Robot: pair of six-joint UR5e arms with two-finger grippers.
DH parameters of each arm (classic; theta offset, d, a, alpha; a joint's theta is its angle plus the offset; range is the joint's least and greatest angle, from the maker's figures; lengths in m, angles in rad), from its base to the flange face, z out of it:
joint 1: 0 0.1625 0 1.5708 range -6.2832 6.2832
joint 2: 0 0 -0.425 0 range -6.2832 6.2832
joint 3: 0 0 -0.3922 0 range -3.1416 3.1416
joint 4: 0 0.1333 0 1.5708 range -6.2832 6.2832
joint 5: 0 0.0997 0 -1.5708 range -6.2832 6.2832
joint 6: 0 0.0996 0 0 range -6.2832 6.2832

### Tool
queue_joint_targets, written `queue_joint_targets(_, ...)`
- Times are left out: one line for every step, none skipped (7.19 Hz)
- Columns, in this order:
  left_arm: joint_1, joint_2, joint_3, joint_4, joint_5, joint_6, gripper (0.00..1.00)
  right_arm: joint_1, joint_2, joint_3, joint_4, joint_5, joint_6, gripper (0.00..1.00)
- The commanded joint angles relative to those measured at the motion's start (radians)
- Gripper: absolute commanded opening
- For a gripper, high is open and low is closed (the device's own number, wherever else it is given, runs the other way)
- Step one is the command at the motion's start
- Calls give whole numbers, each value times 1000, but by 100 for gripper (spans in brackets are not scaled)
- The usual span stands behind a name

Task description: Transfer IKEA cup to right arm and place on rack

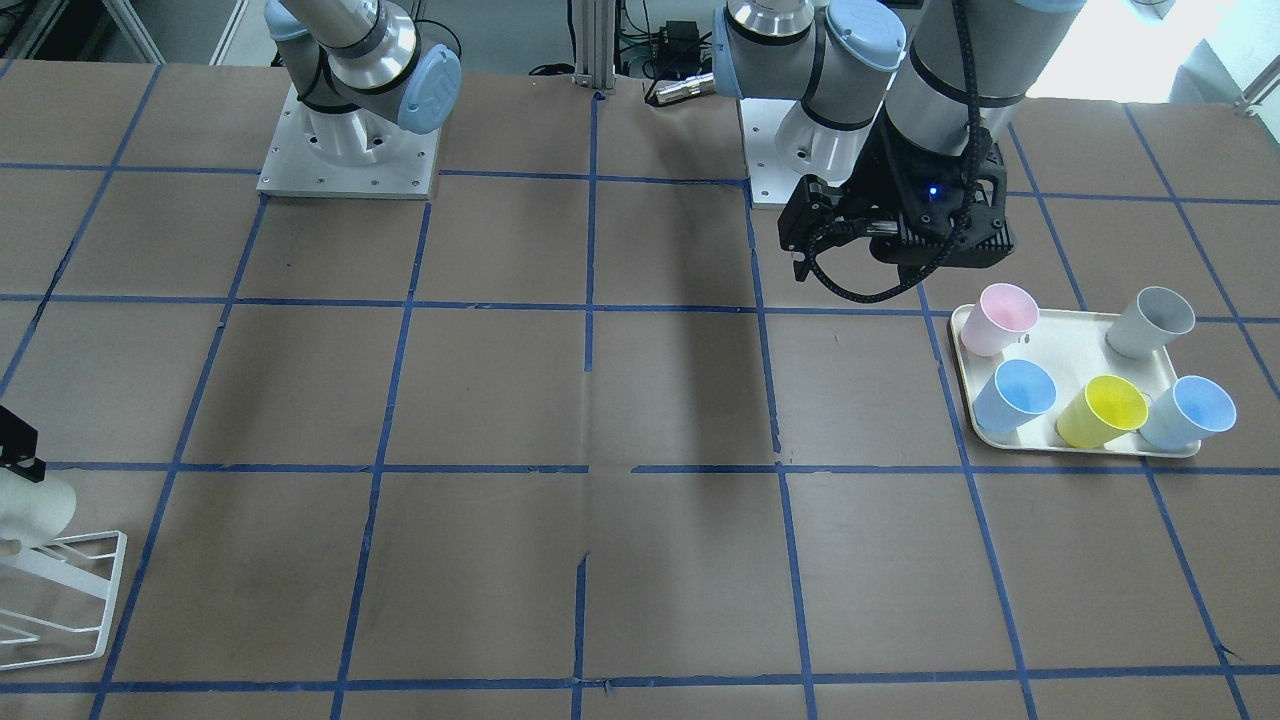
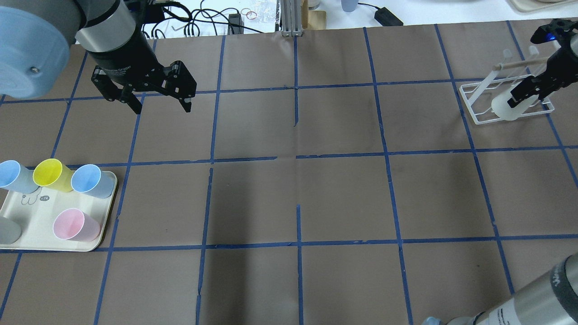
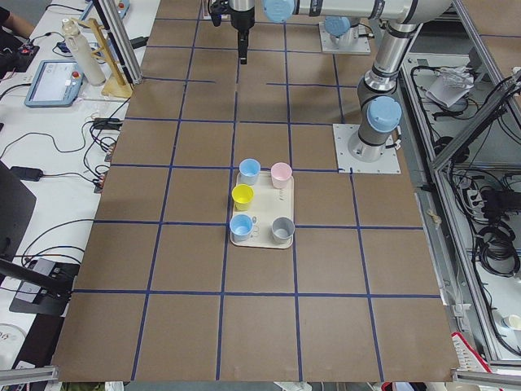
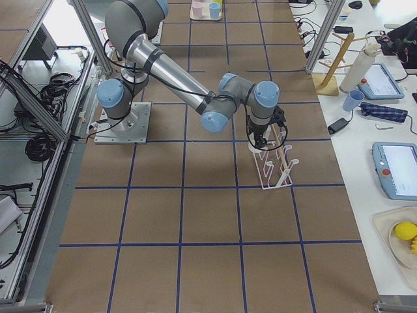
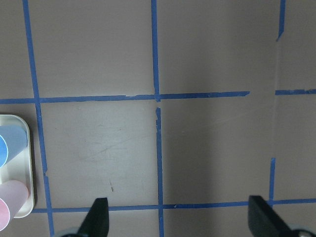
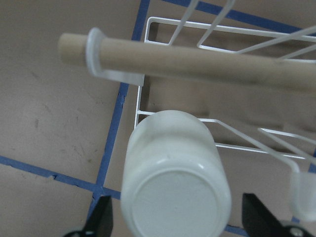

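Observation:
The off-white IKEA cup (image 6: 175, 187) lies tilted, base towards the wrist camera, on the white wire rack (image 6: 148, 22) under its wooden peg (image 6: 197, 61). In the overhead view the cup (image 2: 505, 107) sits in the rack (image 2: 474, 101) at the far right. My right gripper (image 2: 524, 92) straddles the cup; in the right wrist view its fingers (image 6: 101, 217) stand a little off the cup's sides, so it is open. My left gripper (image 2: 158, 106) is open and empty, hovering over bare table at the far left. The left wrist view shows nothing between its fingertips (image 5: 98, 217).
A cream tray (image 2: 40, 225) at the near left holds two blue cups, a yellow cup (image 2: 49, 174), a pink cup (image 2: 72, 225) and a grey cup (image 1: 1150, 322). Brown table paper with blue tape lines (image 2: 295, 155) spans between the arms. Cables lie beyond the far edge.

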Motion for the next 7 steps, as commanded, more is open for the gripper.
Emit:
queue_joint_targets(0,1,1,1,1,0,100,4,-13,-2,5,-6,17,100)
queue_joint_targets(0,1,1,1,1,0,100,5,-34,-2,14,-4,32,100)
queue_joint_targets(0,1,1,1,1,0,100,7,-79,-2,51,-4,51,100)
queue_joint_targets(0,1,-1,1,1,0,100,10,-150,0,141,-1,133,100)
queue_joint_targets(0,1,-1,1,1,0,100,34,-236,3,266,1,229,100)
queue_joint_targets(0,1,-1,1,1,0,100,81,-305,10,316,2,265,100)
queue_joint_targets(0,1,-1,1,1,0,100,127,-350,13,365,16,270,100)
